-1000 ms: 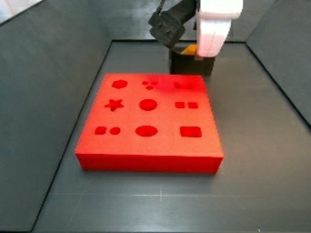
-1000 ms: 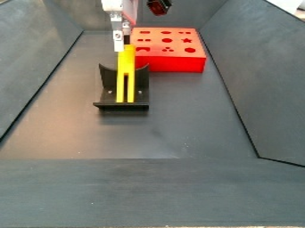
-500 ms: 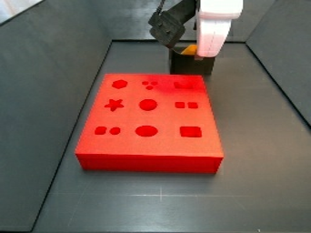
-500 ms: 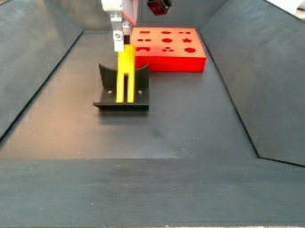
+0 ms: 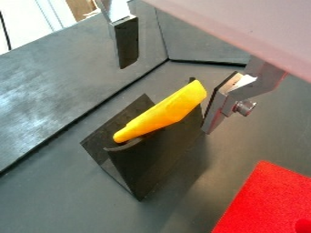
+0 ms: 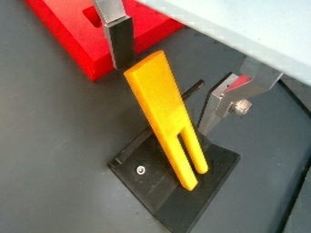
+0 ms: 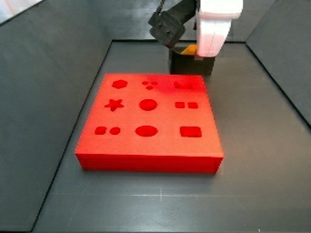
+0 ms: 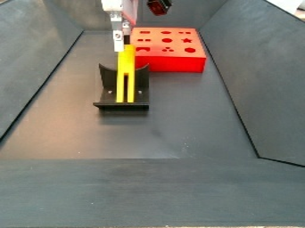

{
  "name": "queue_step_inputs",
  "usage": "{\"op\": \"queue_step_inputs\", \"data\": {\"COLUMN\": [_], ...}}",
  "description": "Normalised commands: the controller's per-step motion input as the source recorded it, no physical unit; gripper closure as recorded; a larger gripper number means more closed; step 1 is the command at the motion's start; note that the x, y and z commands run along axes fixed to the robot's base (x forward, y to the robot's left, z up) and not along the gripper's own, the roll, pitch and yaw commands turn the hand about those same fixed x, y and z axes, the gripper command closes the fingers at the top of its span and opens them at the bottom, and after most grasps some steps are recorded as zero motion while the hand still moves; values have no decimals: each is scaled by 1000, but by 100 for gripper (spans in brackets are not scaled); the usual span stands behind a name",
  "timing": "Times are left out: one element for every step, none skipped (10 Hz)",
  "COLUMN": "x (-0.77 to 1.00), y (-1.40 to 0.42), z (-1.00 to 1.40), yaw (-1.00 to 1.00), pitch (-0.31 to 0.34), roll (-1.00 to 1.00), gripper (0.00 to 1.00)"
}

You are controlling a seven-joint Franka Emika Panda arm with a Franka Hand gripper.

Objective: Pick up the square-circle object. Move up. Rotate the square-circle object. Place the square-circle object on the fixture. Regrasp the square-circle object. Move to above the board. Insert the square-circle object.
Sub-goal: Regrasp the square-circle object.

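The square-circle object (image 8: 125,73), a slim yellow bar, leans upright in the dark fixture (image 8: 121,98); both wrist views show it standing on the fixture (image 5: 152,159) (image 6: 165,177). My gripper (image 6: 170,77) is open and straddles the bar's upper end (image 6: 152,86), with one dark-padded finger (image 6: 118,41) on one side and the other finger (image 6: 219,105) apart from it on the other. In a side view the gripper (image 7: 192,47) hangs over the fixture (image 7: 188,64) behind the red board (image 7: 148,118), and only a sliver of the bar shows there.
The red board (image 8: 167,49) with its shaped cut-outs lies just beyond the fixture. Dark sloping walls (image 8: 42,80) enclose the grey floor (image 8: 179,134) on both sides.
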Motion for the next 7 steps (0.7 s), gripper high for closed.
{"op": "queue_step_inputs", "data": {"x": [87,87,87,87,87,87,87], "y": [-15,-15,-15,-15,-15,-15,-15], "z": [0,0,0,0,0,0,0], "yaw": [65,65,65,65,65,65,65], "pitch": [214,214,214,214,214,214,214], "roll": [-25,-25,-25,-25,-25,-25,-25], "gripper": [0,0,0,0,0,0,0]}}
